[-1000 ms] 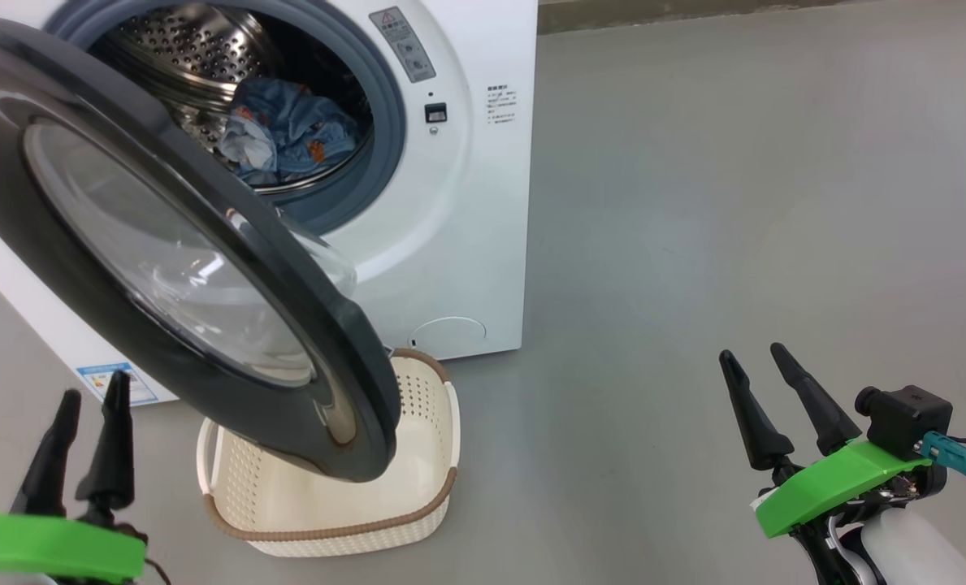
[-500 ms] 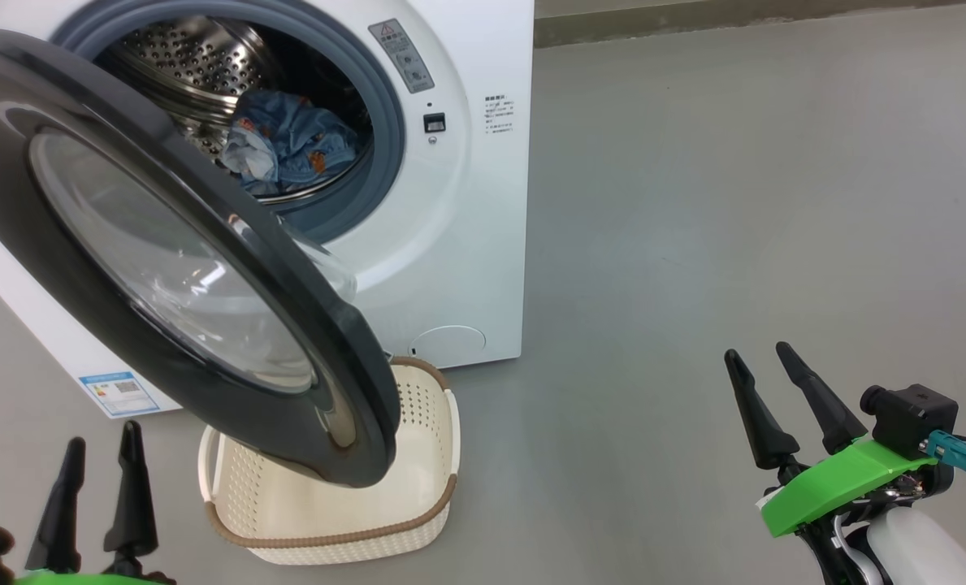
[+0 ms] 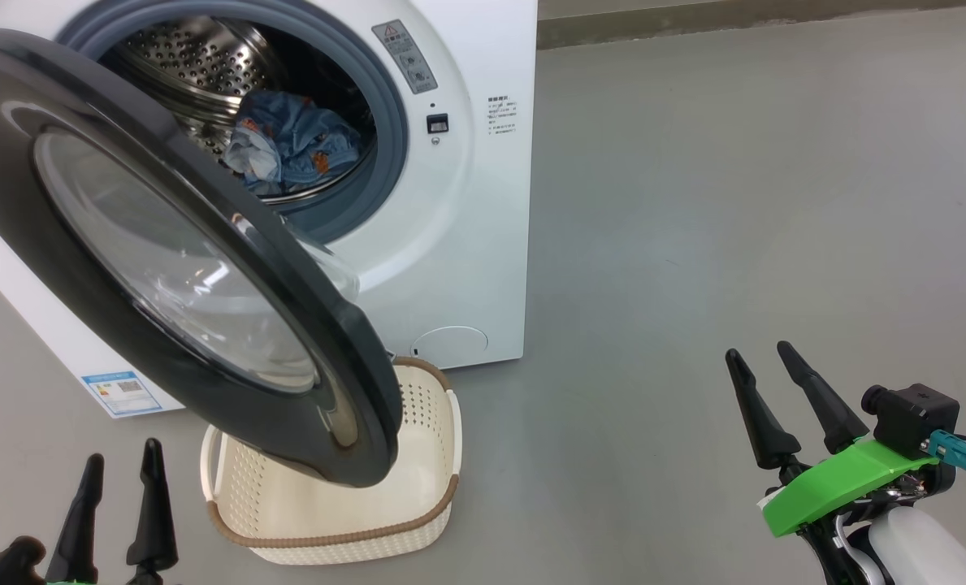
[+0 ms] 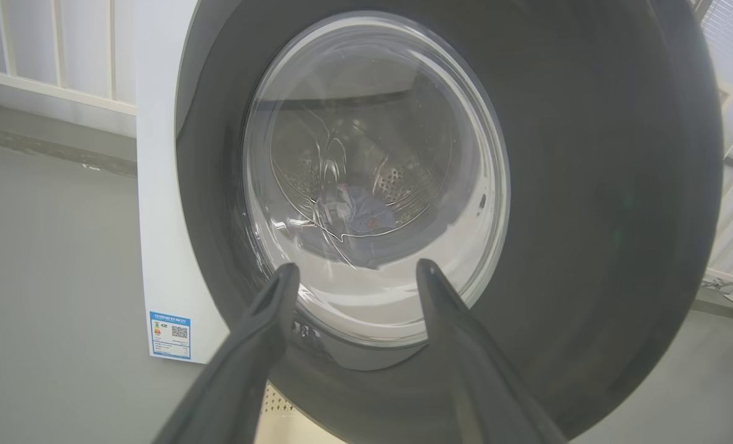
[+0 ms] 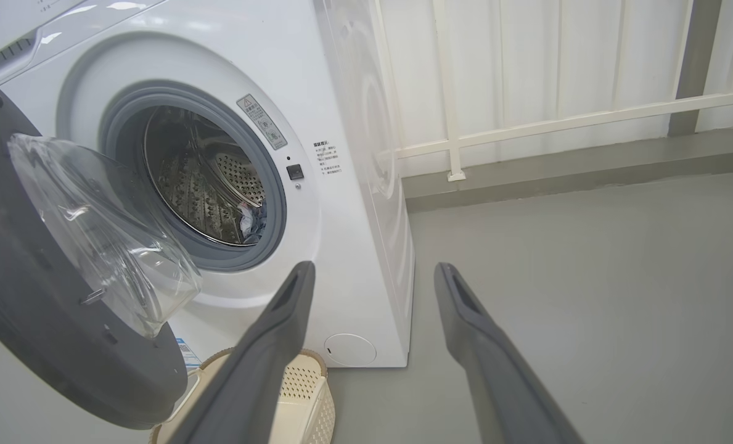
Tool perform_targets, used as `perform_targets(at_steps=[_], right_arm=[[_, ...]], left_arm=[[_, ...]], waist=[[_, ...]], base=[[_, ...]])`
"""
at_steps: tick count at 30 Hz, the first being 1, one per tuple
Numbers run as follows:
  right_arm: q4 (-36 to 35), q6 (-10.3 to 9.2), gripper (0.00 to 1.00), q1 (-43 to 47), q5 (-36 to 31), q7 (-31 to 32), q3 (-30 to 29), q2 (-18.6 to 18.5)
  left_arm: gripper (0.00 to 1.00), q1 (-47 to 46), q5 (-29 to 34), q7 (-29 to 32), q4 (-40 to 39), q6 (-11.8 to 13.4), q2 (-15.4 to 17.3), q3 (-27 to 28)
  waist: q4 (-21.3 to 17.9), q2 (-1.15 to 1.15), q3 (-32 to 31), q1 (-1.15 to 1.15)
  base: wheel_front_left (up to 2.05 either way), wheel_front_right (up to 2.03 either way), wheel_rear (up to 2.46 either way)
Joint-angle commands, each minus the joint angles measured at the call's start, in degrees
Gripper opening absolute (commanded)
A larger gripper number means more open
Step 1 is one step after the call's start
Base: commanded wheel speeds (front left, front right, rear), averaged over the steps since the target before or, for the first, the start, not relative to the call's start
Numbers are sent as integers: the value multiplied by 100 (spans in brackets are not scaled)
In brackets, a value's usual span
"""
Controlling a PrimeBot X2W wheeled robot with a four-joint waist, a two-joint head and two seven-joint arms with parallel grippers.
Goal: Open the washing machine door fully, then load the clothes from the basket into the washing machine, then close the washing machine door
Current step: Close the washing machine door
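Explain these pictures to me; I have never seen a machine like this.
This is a wheeled robot with two arms. Each arm ends in a tool with two long dark fingers. One picture comes from a camera on its head, looking down: the left tool at lower left, the right tool at lower right. The other two come from cameras on the wrists, each looking along its own fingers. On the grey floor stands a white washing machine with its door swung open, and a cream basket below the door. Clothes lie in the steel drum. Both tools are open and hold nothing.
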Motion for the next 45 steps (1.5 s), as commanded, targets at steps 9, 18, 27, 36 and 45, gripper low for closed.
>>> perform_targets(at_steps=[9, 18, 27, 36, 45], right_arm=[[-137, 42, 100, -103, -28, -46, 93, -92], [-131, 42, 100, -113, -24, -46, 95, -92], [-128, 42, 100, -124, -22, -46, 90, -90], [-134, 42, 100, -105, -34, -46, 70, -76], [-332, 42, 0, -133, 66, -46, 99, -34]], left_arm=[[100, -125, 145, -60, -50, -7, 133, 210], [100, -138, 147, -60, -35, -10, 82, 210], [100, -154, 162, -61, -52, -12, 58, 224], [100, -173, 230, -61, -47, -13, 56, 226], [100, -198, 287, -61, 1, -13, 70, 169]], waist=[[3, 0, 17, 0], [8, 0, 31, 0], [25, 0, 42, 0], [82, 0, 43, 0], [331, 0, 27, 0]], base=[[0, 0, 0], [0, 0, 0], [0, 0, 0], [0, 0, 0], [0, 0, 0]])
